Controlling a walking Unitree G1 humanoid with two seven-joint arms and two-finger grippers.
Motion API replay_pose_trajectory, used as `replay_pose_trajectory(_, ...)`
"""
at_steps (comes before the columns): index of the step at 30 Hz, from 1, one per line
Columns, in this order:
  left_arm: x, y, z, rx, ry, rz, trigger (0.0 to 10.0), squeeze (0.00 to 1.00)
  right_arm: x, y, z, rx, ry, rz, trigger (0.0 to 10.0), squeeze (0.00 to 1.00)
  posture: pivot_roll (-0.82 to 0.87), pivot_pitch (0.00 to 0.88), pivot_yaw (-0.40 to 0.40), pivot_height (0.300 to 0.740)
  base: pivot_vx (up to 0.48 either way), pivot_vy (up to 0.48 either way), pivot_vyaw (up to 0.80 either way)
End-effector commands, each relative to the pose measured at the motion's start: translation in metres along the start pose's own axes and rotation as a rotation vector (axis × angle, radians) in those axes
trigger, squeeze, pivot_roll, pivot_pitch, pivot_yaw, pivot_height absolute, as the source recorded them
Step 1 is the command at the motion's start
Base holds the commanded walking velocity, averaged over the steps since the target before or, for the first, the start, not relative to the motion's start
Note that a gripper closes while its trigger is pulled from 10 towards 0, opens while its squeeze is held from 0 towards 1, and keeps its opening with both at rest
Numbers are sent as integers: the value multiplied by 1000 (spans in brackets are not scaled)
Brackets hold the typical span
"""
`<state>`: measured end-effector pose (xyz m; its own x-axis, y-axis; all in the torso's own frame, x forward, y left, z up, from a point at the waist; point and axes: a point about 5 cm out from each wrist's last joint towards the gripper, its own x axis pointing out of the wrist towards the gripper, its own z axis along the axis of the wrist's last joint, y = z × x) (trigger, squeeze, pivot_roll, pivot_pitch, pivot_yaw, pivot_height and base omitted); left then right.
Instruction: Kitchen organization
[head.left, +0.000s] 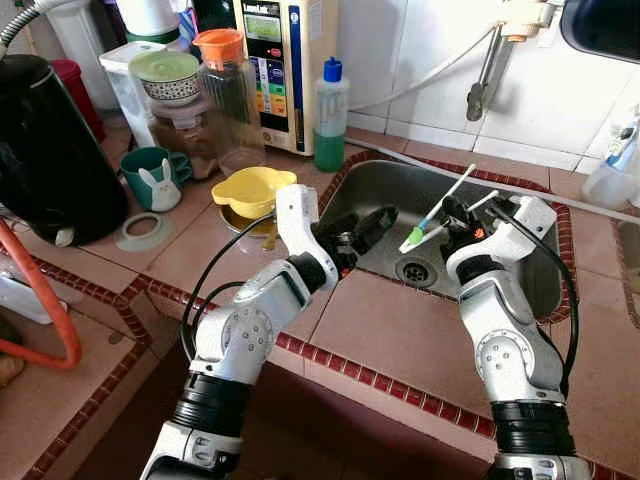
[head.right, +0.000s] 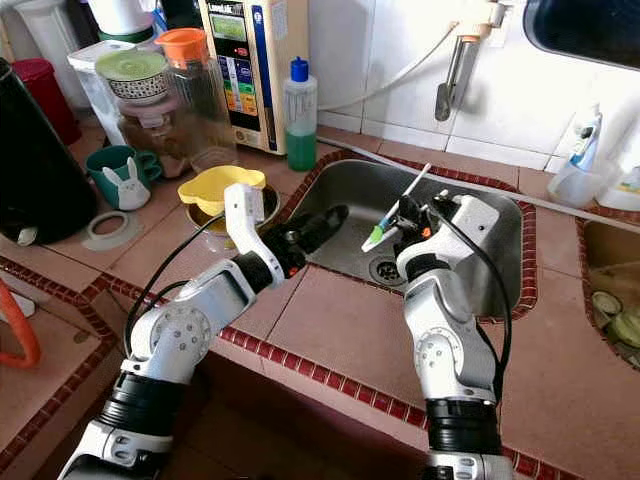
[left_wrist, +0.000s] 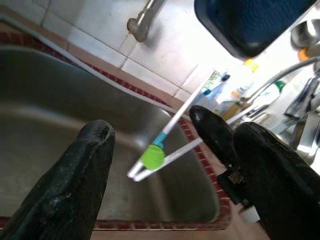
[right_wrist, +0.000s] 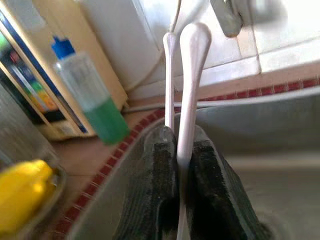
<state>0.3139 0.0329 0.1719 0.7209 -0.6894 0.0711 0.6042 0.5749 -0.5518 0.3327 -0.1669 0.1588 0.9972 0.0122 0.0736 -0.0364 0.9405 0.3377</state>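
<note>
Right claw (head.left: 452, 222) is clenched on a pair of white tongs (head.left: 440, 212) above the steel sink (head.left: 520, 270). Left claw (head.left: 365, 232), released, hovers beside them. Risk: grip is near the middle; handles may pivot and drop toward the drain (head.left: 413, 270).

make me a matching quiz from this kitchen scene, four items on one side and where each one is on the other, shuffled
Items:
1. white tongs
2. yellow bowl
3. green soap bottle
4. rabbit mug

Places:
A. counter, left of the yellow bowl
B. counter, beside the sink's left rim
C. pinched in the right gripper over the sink
D. upright behind the sink's back left corner

Pairs: 1-C, 2-B, 3-D, 4-A
</note>
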Motion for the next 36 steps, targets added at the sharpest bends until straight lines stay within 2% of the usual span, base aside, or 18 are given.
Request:
replay_pose_trajectory(1,-2,-1,5,104,-18,2,10000,1000,6,4,-3,-124,14,22,7647,0,103,34,26,740,0,0,0)
replay_pose_trajectory(2,-3,0,4,131,-18,5,10000,1000,8,3,-5,-156,22,22,7647,0,105,34,26,740,0,0,0)
replay_pose_trajectory(3,-4,2,4,190,-18,23,10000,1000,11,2,-9,-255,42,33,10000,0,107,34,26,740,0,0,0)
replay_pose_trajectory(5,-5,3,4,210,-18,33,10000,1000,11,2,-10,-283,44,40,10000,0,109,34,25,740,0,0,0)
replay_pose_trajectory(6,-7,6,5,288,-29,55,10000,1000,14,2,-14,-348,64,59,10000,0,113,34,24,740,0,0,0)
replay_pose_trajectory(7,-8,8,5,323,-33,66,10000,1000,15,2,-17,-384,71,67,10000,0,115,34,23,740,0,0,0)
replay_pose_trajectory(8,-9,8,6,331,-39,70,10000,1000,15,2,-18,-398,77,77,10000,373,118,36,21,740,0,0,0)
replay_pose_trajectory(9,-10,9,7,344,-47,73,10000,1000,16,1,-21,-424,89,89,10000,812,118,36,21,740,0,0,0)
replay_pose_trajectory(10,-10,10,7,349,-48,77,10000,1000,17,1,-23,-440,95,95,10000,1000,122,36,20,740,0,0,0)
replay_pose_trajectory(12,-11,12,7,360,-50,91,10000,1000,18,-1,-27,-459,119,109,10000,1000,123,36,19,740,0,0,0)
replay_pose_trajectory(13,-12,13,7,400,-51,97,10000,1000,20,-3,-30,-499,129,103,10000,1000,123,36,19,740,0,0,0)
replay_pose_trajectory(23,-13,20,4,475,-42,123,10000,1000,22,-5,-40,-554,190,111,10000,1000,125,40,26,740,0,0,0)
replay_pose_trajectory(31,-12,24,4,497,-39,142,10000,1000,19,-4,-41,-523,170,105,10000,1000,120,43,36,740,0,0,0)
replay_pose_trajectory(36,-14,35,4,553,-24,219,10000,1000,17,-1,-34,-501,122,88,10000,1000,118,40,36,740,0,0,0)
